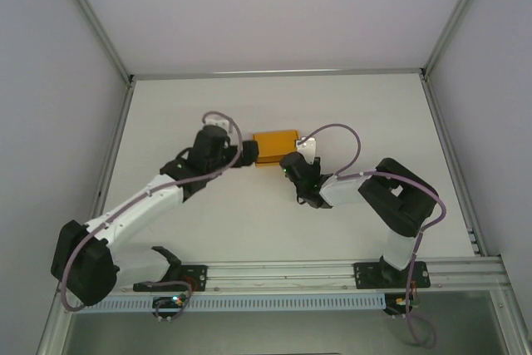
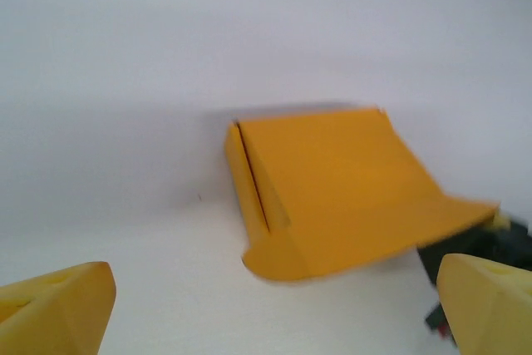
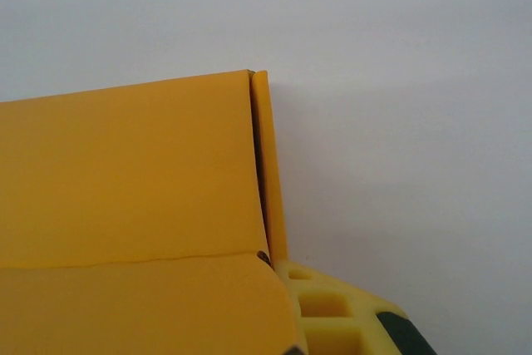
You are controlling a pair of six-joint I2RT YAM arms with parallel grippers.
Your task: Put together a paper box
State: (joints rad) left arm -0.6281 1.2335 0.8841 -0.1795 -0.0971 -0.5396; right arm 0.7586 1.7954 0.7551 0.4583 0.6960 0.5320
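Observation:
The paper box is a small low orange-yellow box lying on the white table between my two grippers. My left gripper stands at its left end. In the left wrist view that gripper is open, its yellow fingers wide apart and short of the paper box, touching nothing. My right gripper is at the box's right front corner. In the right wrist view it is shut on a rounded flap of the paper box, with one finger showing beside the card.
The white table is walled at the back and both sides by pale panels in a metal frame. Both arm bases sit on the rail at the near edge.

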